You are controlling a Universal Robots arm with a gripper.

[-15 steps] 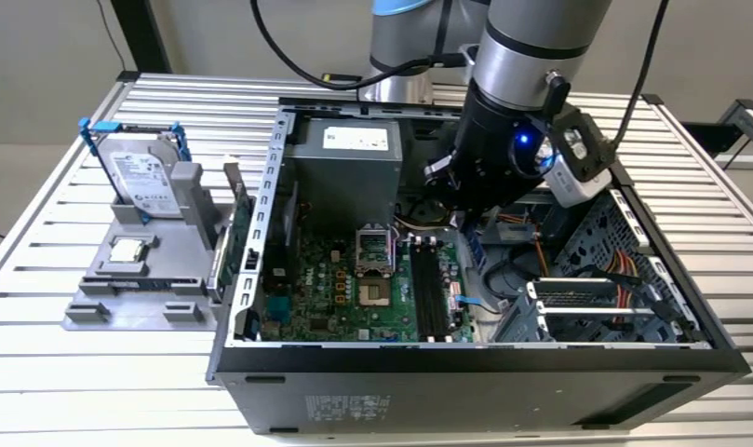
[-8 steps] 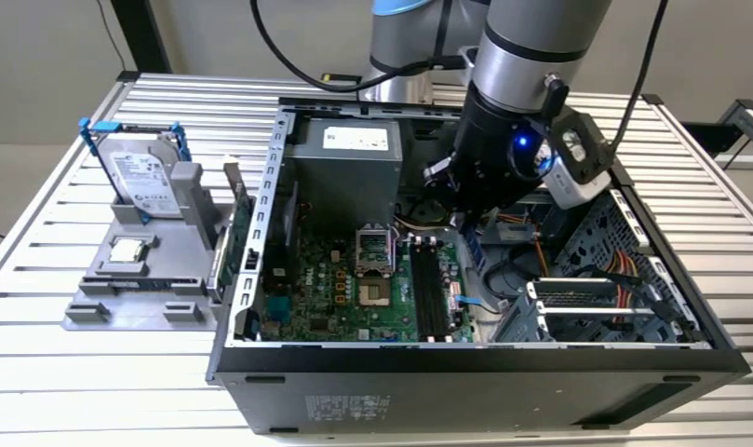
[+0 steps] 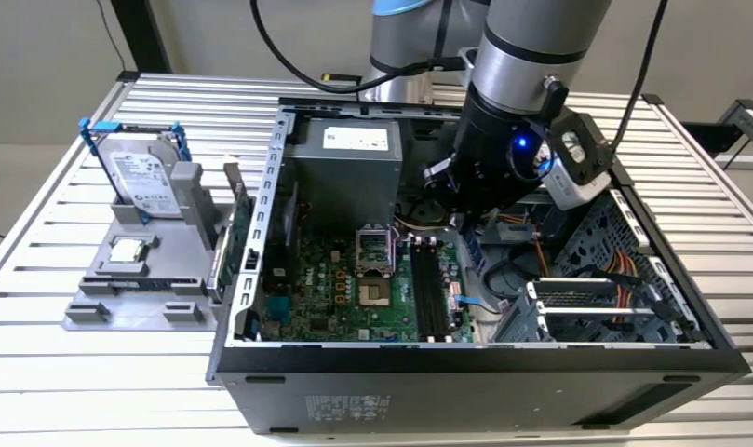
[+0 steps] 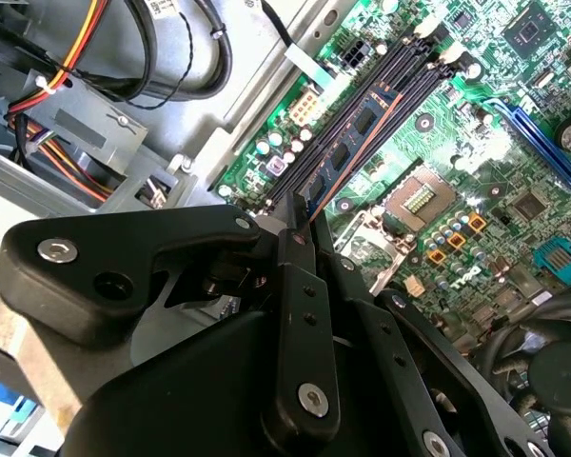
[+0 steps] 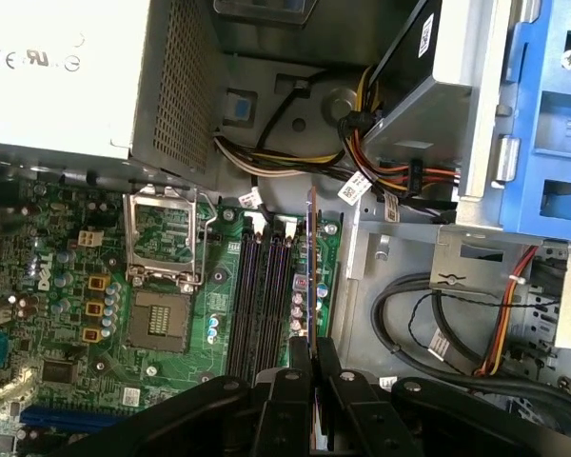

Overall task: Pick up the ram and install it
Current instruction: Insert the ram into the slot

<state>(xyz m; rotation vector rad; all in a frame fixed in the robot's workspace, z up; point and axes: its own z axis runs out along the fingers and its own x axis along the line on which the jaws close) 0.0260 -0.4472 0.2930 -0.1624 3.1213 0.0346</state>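
Note:
The ram [image 4: 357, 143] is a slim blue-green board with black chips, held edge-on between my black fingers [image 4: 300, 286]. My gripper [image 5: 314, 345] is shut on one end of the ram [image 5: 311, 271], which runs along the black memory slots [image 5: 262, 290] of the green motherboard [image 5: 67, 314], up in the air on the side away from the CPU socket. Its lower edge does not sit in a slot. In the exterior view my gripper [image 3: 461, 222] reaches down into the open computer case [image 3: 476, 358], just behind the memory slots [image 3: 428, 293].
An empty CPU socket [image 5: 162, 262] lies beside the slots. The power supply [image 3: 339, 154], cable bundles [image 5: 381, 176] and a drive cage [image 3: 594, 303] crowd around my arm. Outside the case, a grey holder [image 3: 90, 312] carries a silver hard drive [image 3: 141, 172] and a CPU chip [image 3: 127, 250].

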